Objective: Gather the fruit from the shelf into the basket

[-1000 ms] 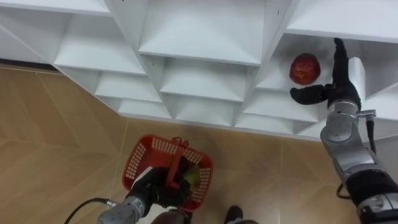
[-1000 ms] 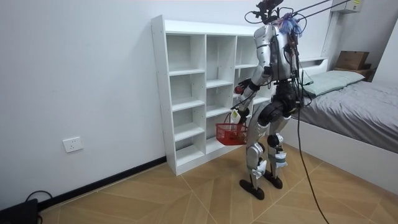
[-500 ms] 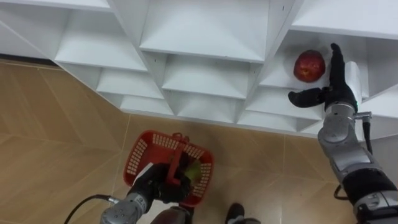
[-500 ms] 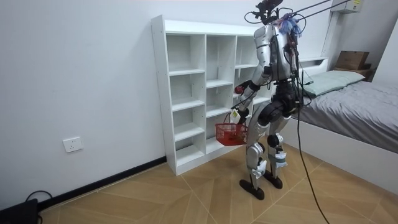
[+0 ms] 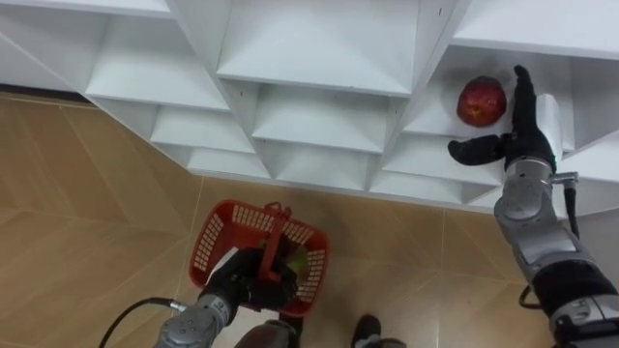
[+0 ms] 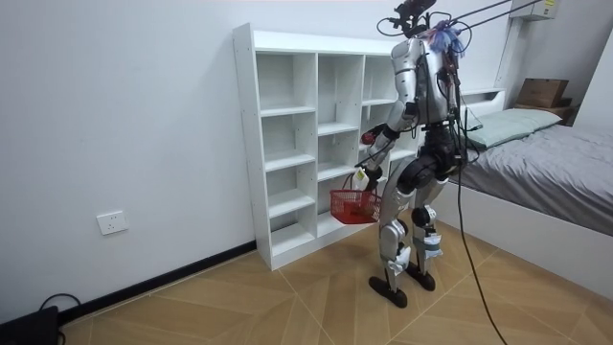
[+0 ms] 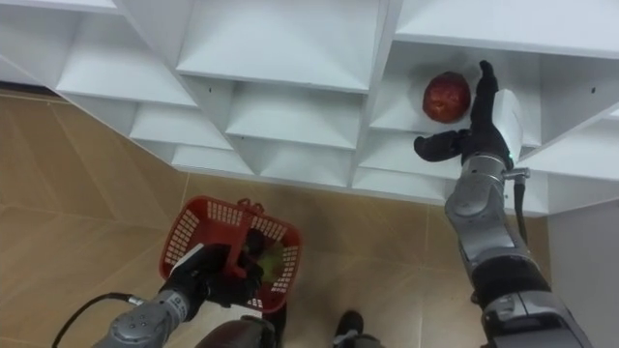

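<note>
A red fruit (image 5: 481, 101) (image 7: 446, 96) lies on a shelf in the right column of the white closet (image 5: 314, 68). My right hand (image 5: 518, 135) (image 7: 477, 128) is open just beside the fruit on its right, fingers straight up and thumb stretched below it, not closed round it. Low in the view, my left hand (image 5: 250, 281) (image 7: 215, 274) is shut on the handle of a red basket (image 5: 224, 231) (image 7: 193, 221) that hangs above the floor, with a greenish fruit (image 5: 294, 265) inside. In the room view I stand facing the closet (image 6: 316, 144) with the basket (image 6: 355, 205) at knee height.
The other closet compartments (image 5: 319, 121) are bare. Wooden floor (image 5: 87, 222) lies below the closet. In the room view a bed (image 6: 546, 158) stands at the room view's right, behind me.
The right hand has edged closer to the red fruit over the last second. The basket has swayed slightly in my left hand.
</note>
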Motion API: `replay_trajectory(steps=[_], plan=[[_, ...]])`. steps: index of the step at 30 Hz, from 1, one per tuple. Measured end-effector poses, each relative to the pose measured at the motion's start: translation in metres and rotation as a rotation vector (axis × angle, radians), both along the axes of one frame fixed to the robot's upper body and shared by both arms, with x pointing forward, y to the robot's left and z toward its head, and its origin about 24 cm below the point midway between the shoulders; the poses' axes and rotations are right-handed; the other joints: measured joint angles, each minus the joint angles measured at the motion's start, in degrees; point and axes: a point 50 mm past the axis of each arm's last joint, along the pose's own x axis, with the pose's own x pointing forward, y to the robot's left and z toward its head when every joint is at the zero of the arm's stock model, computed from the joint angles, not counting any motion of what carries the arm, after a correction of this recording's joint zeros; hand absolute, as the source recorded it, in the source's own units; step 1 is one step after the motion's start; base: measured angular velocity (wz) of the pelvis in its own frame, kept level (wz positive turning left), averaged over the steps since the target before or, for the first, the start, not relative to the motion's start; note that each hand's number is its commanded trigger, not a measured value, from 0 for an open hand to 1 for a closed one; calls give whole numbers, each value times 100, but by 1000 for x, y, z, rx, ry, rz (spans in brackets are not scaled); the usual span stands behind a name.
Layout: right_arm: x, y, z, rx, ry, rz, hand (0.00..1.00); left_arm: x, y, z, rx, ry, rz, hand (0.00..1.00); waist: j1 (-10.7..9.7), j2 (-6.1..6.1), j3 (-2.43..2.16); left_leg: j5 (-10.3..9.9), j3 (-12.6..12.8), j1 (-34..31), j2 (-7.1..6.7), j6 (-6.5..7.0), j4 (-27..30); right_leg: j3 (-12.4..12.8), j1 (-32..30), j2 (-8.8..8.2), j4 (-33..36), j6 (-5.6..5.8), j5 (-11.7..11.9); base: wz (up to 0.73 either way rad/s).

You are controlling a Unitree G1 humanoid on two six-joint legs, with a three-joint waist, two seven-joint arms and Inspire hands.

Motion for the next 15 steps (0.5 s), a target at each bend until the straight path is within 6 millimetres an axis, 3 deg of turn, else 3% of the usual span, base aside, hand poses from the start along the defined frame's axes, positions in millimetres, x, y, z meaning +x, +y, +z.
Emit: replay_trajectory(steps=[15], plan=[[4,5,3,-7,3,27,0,-1,-1,-5,12,27,-9,100,14,6,-2,0,2,14,4,0,2,-4,11,-1,8,-6,3,0]])
